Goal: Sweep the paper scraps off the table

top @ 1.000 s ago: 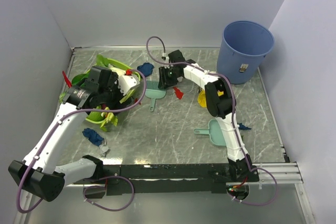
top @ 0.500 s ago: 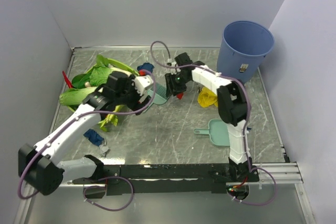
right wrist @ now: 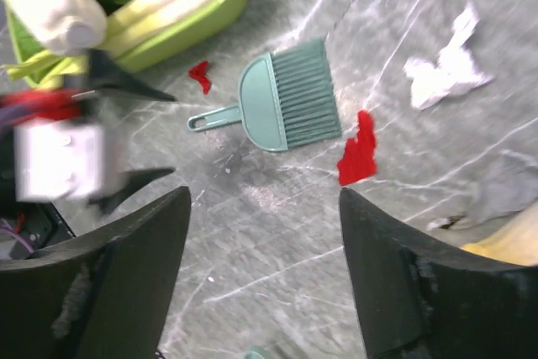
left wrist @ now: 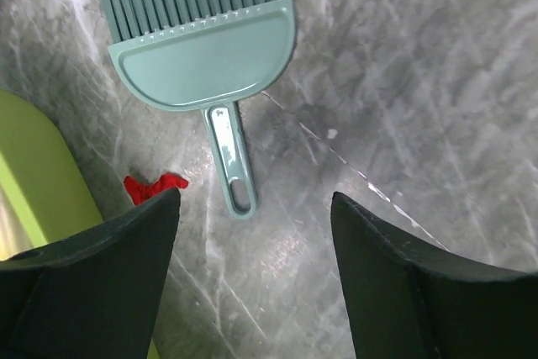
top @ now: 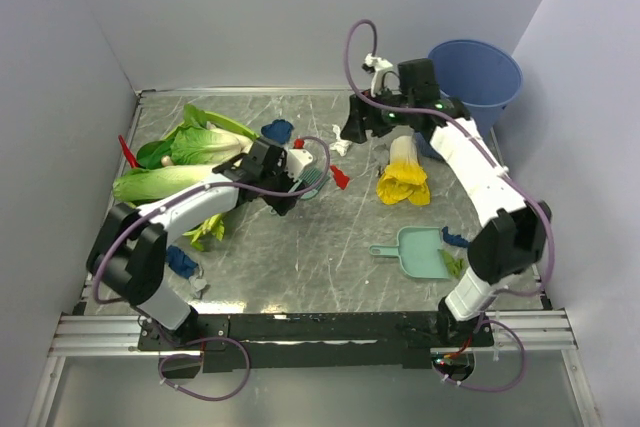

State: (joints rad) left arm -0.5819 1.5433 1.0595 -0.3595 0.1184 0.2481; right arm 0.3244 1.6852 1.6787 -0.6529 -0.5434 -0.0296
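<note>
Hovering open over the brush (left wrist: 206, 60), left claw (left wrist: 254, 197) holds nothing; right claw (right wrist: 265, 199) gapes empty too (well above). Loose scraps (right wrist: 359, 160) lie scattered on the surface (left wrist: 420, 81); a skewed pinch could skid the handle (left wrist: 229, 157) away.

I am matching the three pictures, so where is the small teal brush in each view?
Top external: the brush, left of centre, just left of a red paper scrap.
Left wrist: upper left, handle pointing down.
Right wrist: centre, handle pointing left.
Shared landmark: that red paper scrap beside the bristles, in top and right wrist views only.
</note>
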